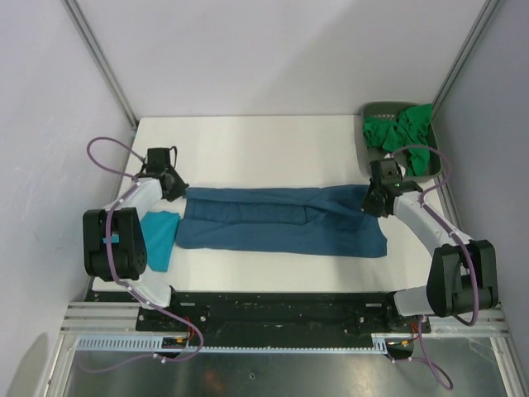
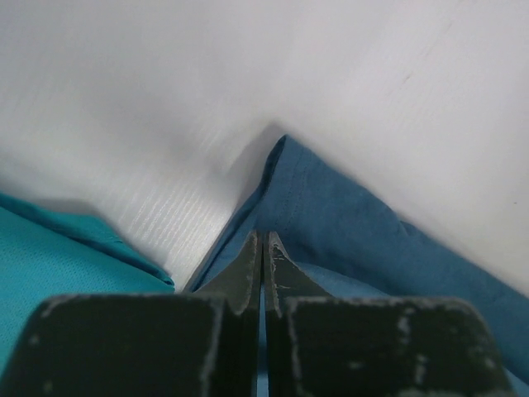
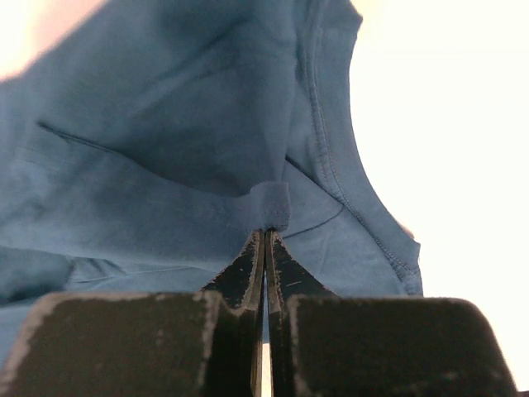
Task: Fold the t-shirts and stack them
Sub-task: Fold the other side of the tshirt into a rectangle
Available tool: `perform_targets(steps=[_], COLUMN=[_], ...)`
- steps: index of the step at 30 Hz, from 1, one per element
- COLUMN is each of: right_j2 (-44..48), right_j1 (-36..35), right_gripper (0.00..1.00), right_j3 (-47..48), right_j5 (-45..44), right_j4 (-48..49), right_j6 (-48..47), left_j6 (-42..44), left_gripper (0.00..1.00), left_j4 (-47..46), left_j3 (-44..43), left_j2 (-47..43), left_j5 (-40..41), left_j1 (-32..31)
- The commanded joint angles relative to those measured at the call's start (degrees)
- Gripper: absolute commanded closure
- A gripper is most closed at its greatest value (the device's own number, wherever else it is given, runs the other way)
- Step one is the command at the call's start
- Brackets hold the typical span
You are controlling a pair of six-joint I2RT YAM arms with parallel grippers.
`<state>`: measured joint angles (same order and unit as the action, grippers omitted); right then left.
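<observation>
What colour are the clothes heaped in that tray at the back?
The clothes are bright green; the top view shows them best.

Soft, even light is falling from overhead in the top view, with only faint shadows lying on the white worktop. In my right wrist view the worktop is blowing out to glare beside the steel-blue t-shirt; my right hand is showing blurred up close.

the long shirt was plain steel-blue, the folded shirt turquoise, the heaped shirts bright green, the tray dark grey.
</observation>
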<state>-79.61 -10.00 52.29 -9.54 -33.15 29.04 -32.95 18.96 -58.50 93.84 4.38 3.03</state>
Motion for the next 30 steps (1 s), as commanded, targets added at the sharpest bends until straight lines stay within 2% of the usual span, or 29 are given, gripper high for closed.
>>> perform_targets(steps=[1, 11, 23, 30], right_j2=[4.17, 5.72, 4.24, 2.09], right_j1=[0.45, -2.35, -4.03, -1.6], right_gripper=[1.0, 1.0, 1.0, 1.0], right_j3=[7.06, 9.77, -4.15, -5.13], right_j5=[-0.61, -4.13, -1.45, 0.41], right_j4=[-2.8, -7.71, 0.04, 2.95], right_j6=[-1.51, -0.61, 2.41, 1.55], left_j6=[0.23, -1.55, -6.52, -5.95], left_gripper=[1.0, 1.0, 1.0, 1.0], left_j4=[-0.56, -0.12, 0.0, 0.02], left_j3=[0.09, 1.99, 9.31, 8.75], left_j2=[-4.51, -6.32, -3.82, -4.43], left_j5=[1.76, 0.76, 0.06, 0.08], left_j1=[0.48, 0.75, 1.08, 1.09])
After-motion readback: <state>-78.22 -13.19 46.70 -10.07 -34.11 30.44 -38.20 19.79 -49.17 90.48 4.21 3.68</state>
